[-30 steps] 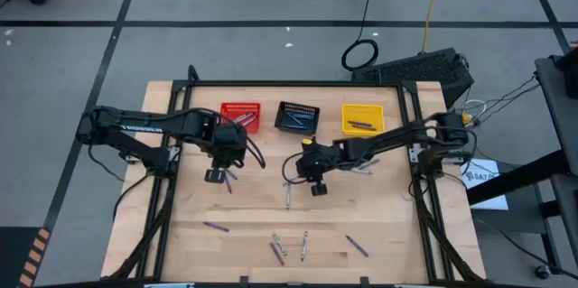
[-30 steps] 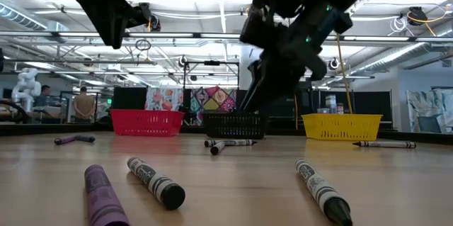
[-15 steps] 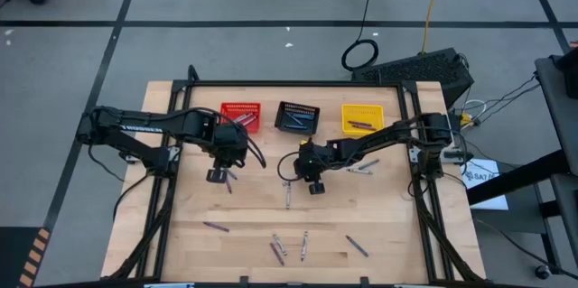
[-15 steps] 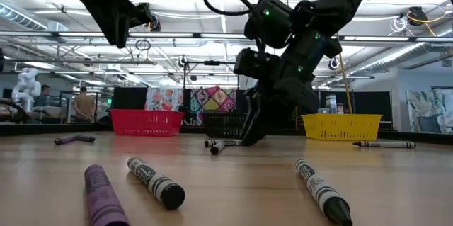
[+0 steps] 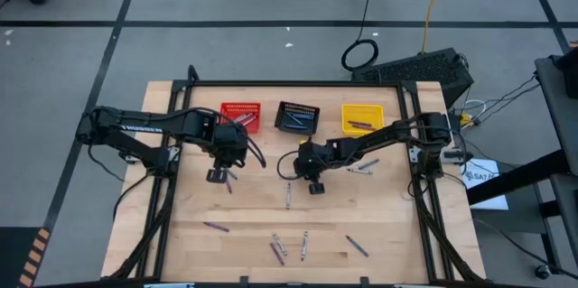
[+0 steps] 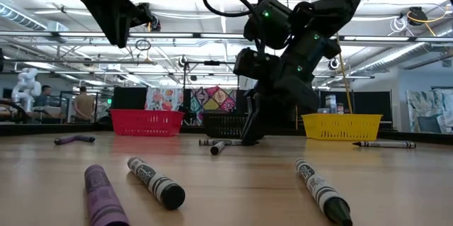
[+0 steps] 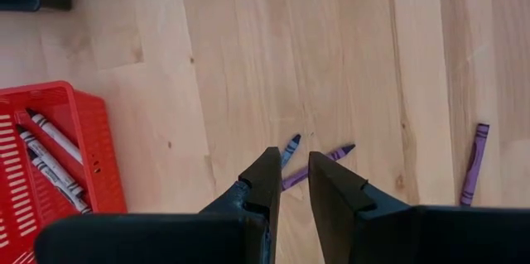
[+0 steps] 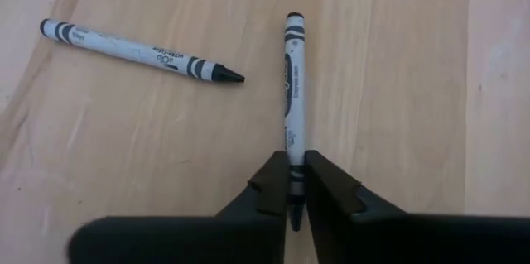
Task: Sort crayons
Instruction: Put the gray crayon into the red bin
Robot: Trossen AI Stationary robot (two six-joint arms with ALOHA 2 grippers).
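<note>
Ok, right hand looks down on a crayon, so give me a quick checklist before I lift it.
1. Right hand closed on the grey paper-wrapped crayon: ok, fingers pinch its near end.
2. Only one crayon between the fingers: ok; the second grey crayon lies apart.
3. Crayon off the wooden table: not ok, it lies flat.
4. Small black mesh basket has room: ok.
5. Left hand out of the way: ok, open and empty above a blue and a purple crayon near the red mesh basket.
6. Grip firmness: cannot tell.
</note>
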